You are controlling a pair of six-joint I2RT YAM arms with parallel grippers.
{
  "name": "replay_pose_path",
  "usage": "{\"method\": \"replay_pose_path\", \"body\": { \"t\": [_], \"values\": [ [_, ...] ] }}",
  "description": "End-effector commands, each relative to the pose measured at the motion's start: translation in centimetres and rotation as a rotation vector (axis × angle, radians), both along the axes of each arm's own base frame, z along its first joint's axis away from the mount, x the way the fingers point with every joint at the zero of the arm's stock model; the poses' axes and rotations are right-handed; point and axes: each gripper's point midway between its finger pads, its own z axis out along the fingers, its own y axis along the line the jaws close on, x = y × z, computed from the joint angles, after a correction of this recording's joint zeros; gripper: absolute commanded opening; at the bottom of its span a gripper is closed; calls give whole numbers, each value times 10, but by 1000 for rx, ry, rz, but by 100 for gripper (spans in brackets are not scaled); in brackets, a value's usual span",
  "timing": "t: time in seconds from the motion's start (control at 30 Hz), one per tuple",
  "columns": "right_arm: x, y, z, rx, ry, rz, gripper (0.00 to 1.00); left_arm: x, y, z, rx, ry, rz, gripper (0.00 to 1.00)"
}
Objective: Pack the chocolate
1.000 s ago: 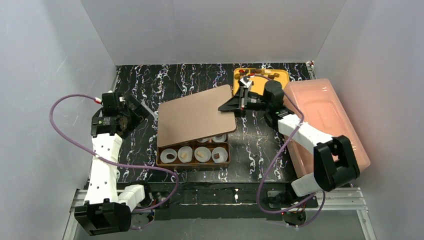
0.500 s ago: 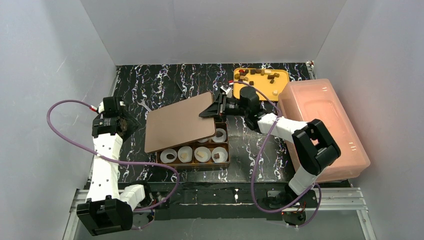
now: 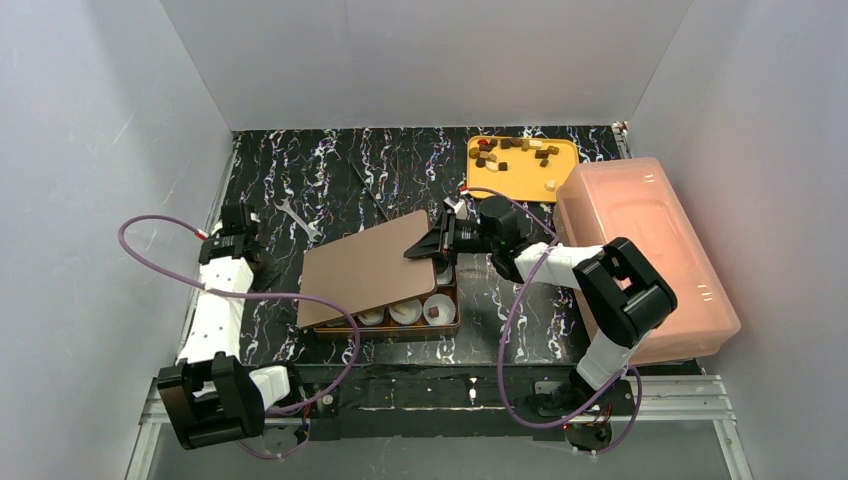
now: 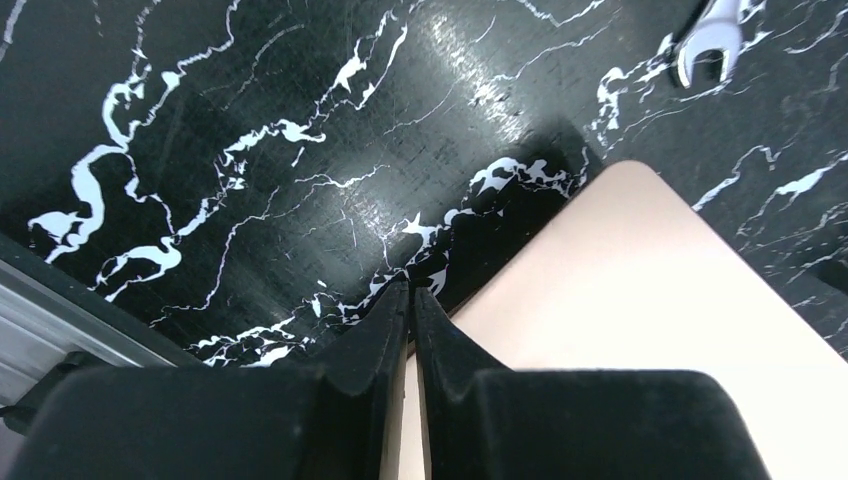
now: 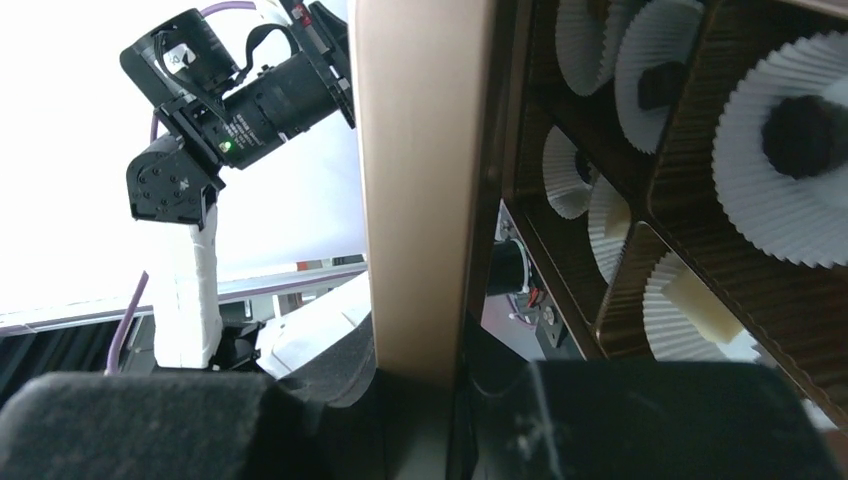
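Chocolate chunks (image 3: 512, 152), dark, tan and cream, lie loose on a yellow tray (image 3: 565, 160) at the back. More pieces sit in white paper cups in the brown box (image 3: 452, 322); the right wrist view shows a dark piece (image 5: 800, 135) and a cream piece (image 5: 700, 300). A copper-brown lid (image 3: 365, 270) leans tilted over the box and hides most cups. My right gripper (image 3: 432, 243) is shut on the lid's (image 5: 420, 180) right edge. My left gripper (image 4: 411, 290) is shut on nothing, over the table just left of the lid's (image 4: 650, 300) corner.
A pink translucent bin (image 3: 645, 250) stands along the right side beside the right arm. A small wrench (image 3: 298, 218) lies left of the lid, also seen in the left wrist view (image 4: 710, 45). A thin dark tool (image 3: 370, 200) lies behind the lid. Grey walls enclose the table.
The right gripper has carried the lid left and down, so it now covers more of the box. The left gripper has shut and its arm has drawn nearer.
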Motion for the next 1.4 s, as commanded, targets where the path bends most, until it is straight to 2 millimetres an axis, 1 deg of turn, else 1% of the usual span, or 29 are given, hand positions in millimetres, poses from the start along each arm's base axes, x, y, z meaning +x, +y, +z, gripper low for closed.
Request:
{"method": "replay_pose_path", "body": {
  "t": [0.0,0.17,0.4,0.53,0.67,0.83,1.37],
  "values": [
    [0,-11,12,53,-95,-6,1,-3,-6,-20,-43,30,6,6],
    [-4,-19,2,40,-85,-4,1,-9,-15,-41,-94,65,-2,4],
    [-7,-23,-13,18,-67,-9,1,-13,-29,-60,-163,89,-34,2],
    [-9,-29,-25,-19,-64,-25,7,-13,-38,-65,-196,85,-61,2],
    [-9,-34,-34,-49,-65,-37,16,-13,-49,-65,-229,79,-86,1],
    [-9,-38,-43,-93,-72,-42,20,-13,-54,-64,-232,73,-107,1],
    [-12,-49,-56,-202,-103,-63,27,-8,-63,-53,-247,41,-158,1]
  ]
}}
